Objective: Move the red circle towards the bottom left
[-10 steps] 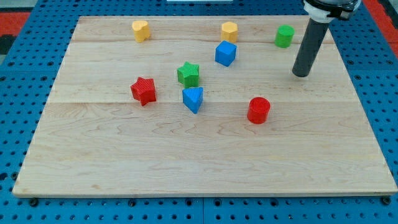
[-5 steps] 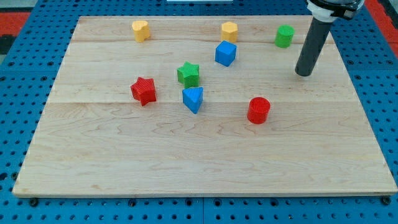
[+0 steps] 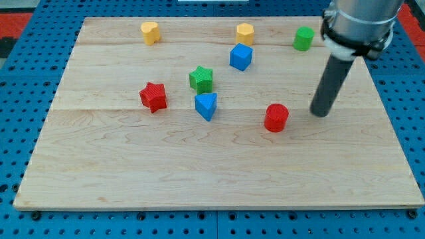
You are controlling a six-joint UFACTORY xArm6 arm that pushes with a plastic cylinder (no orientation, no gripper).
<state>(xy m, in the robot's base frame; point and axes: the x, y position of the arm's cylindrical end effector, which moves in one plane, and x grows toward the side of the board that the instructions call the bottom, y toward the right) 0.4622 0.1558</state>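
The red circle (image 3: 276, 117) is a short red cylinder on the wooden board (image 3: 199, 172), right of the middle. My tip (image 3: 321, 113) rests on the board just to the right of the red circle, at about the same height in the view, with a small gap between them. The dark rod rises from it toward the view's top right.
A blue triangle-like block (image 3: 206, 105), a green star (image 3: 200, 79) and a red star (image 3: 153, 97) lie left of the red circle. A blue cube (image 3: 241, 57), a yellow block (image 3: 245, 32), a yellow heart (image 3: 151, 32) and a green block (image 3: 304, 38) lie near the view's top.
My tip has moved down the view, from well below the green block's level to the right side of the red circle. No block has moved.
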